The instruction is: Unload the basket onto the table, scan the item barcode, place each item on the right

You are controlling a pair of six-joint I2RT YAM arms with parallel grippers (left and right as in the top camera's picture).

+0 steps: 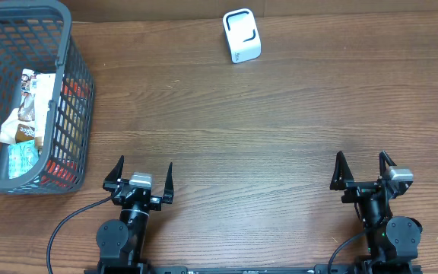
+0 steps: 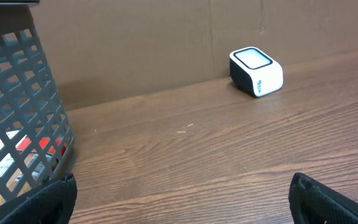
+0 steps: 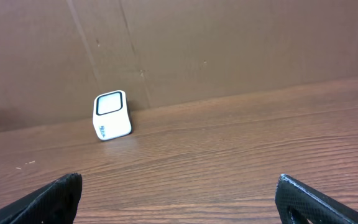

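Note:
A white barcode scanner (image 1: 242, 36) with a dark window stands at the far middle of the wooden table; it also shows as the scanner (image 2: 257, 71) in the left wrist view and the scanner (image 3: 111, 115) in the right wrist view. Packaged items (image 1: 29, 106) lie inside the grey basket (image 1: 67, 46) at far left. My left gripper (image 1: 144, 171) rests open at the near edge, left of centre, nothing between its fingers. Wide open and bare too, my right gripper (image 1: 364, 165) sits at the near right. Both are far from the scanner and the items.
The basket's mesh wall (image 2: 17, 124) fills the left side of the left wrist view. A brown cardboard wall (image 3: 229, 43) backs the table behind the scanner. Bare wood lies between the grippers and the scanner.

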